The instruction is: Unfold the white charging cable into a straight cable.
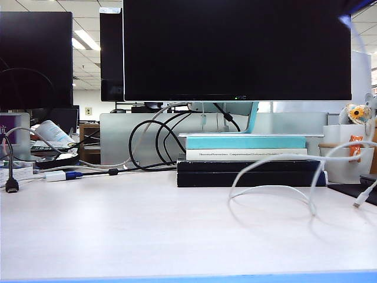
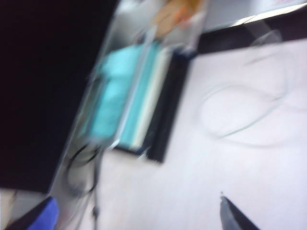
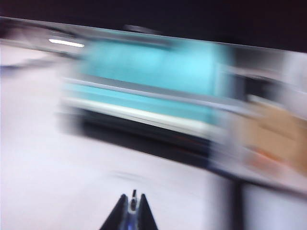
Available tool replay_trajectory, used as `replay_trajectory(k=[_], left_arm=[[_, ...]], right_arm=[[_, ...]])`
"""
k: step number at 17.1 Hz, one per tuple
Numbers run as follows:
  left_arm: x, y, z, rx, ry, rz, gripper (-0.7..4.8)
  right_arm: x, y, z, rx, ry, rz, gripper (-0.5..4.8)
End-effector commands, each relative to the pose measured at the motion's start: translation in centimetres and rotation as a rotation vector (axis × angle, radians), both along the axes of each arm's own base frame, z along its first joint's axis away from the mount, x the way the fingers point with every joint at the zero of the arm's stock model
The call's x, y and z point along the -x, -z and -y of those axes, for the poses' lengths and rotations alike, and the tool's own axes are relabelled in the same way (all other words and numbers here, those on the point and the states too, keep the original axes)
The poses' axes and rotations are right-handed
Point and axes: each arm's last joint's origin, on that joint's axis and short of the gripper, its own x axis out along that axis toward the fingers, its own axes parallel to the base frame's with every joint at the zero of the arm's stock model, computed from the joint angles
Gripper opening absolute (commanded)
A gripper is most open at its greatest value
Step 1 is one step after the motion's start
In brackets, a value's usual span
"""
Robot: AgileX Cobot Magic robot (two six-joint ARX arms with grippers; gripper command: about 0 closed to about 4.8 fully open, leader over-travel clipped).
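On a pale wood-grain counter (image 1: 118, 224) in an office, a large black monitor (image 1: 235, 50) stands over stacked teal and black books (image 1: 247, 159). At lower right the thin white charging cable (image 1: 268, 190) lies looped. The left claw (image 2: 268, 229) is released, near the loops; the right claw (image 3: 131, 203) is clenched, empty, with the cable outside its view.

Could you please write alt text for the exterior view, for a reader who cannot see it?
A white charging cable hangs in loose loops over the right side of a pale table, one plug end dangling at the right edge. Behind it, stacked books support a large dark monitor; the blurred tip of the right gripper is visible at the top right corner.
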Motion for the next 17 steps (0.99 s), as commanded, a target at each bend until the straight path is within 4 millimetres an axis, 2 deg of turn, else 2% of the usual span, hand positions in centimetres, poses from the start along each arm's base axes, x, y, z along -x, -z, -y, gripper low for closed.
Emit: replay_trajectory(k=[1,2,3,5,6,7,8,10,11,12,13,15,17], left_arm=[[0.4,-0.7,-1.0,0.029,-0.084,0.030,4.79],[0.6,-0.8,-1.3,0.040,-0.085,0.028,4.79],[0.7,-0.9,-1.6,0.046,-0.087,0.027,4.79],[1.1,-1.2,-2.3,0.060,-0.090,0.025,4.79],[1.3,-1.3,-2.6,0.071,-0.095,0.023,4.79],[1.8,-1.6,-3.4,0.093,-0.097,0.026,4.79],[1.8,-1.6,-3.5,0.092,-0.098,0.025,4.79],[2.0,-1.6,-3.8,0.091,-0.103,0.019,4.79],[2.0,-1.5,-3.9,0.095,-0.106,0.000,4.79],[2.1,-1.4,-3.8,0.110,-0.086,-0.029,4.79],[2.1,-1.4,-3.7,0.120,-0.055,-0.044,4.79],[2.2,-1.6,-3.6,0.140,-0.029,-0.047,4.79],[2.1,-1.6,-3.7,0.139,-0.061,-0.030,4.79]], right_arm=[[-0.4,-3.3,-3.3,-0.441,-0.663,0.143,-0.05],[-0.5,-4.3,-3.9,-0.521,-0.789,0.165,-0.05],[-0.7,-5.1,-4.2,-0.596,-0.817,0.185,-0.05],[-0.6,-5.7,-4.2,-0.616,-0.829,0.240,-0.05],[-0.6,-5.8,-4.0,-0.610,-0.849,0.244,-0.05],[-0.7,-5.8,-2.6,-0.574,-0.941,0.222,-0.05],[-0.8,-5.7,-2.2,-0.587,-0.893,0.204,-0.05],[-2.0,-4.2,-0.4,-0.536,-0.624,0.175,-0.05],[-2.8,-2.0,1.0,-0.419,-0.377,0.096,-0.05],[-3.1,-0.6,1.1,-0.353,-0.319,0.015,-0.05],[-3.2,-0.2,1.1,-0.343,-0.309,-0.008,-0.05],[-3.2,-0.7,0.6,-0.373,-0.397,0.023,-0.05],[-3.0,-2.9,-1.9,-0.542,-0.539,0.098,-0.05]])
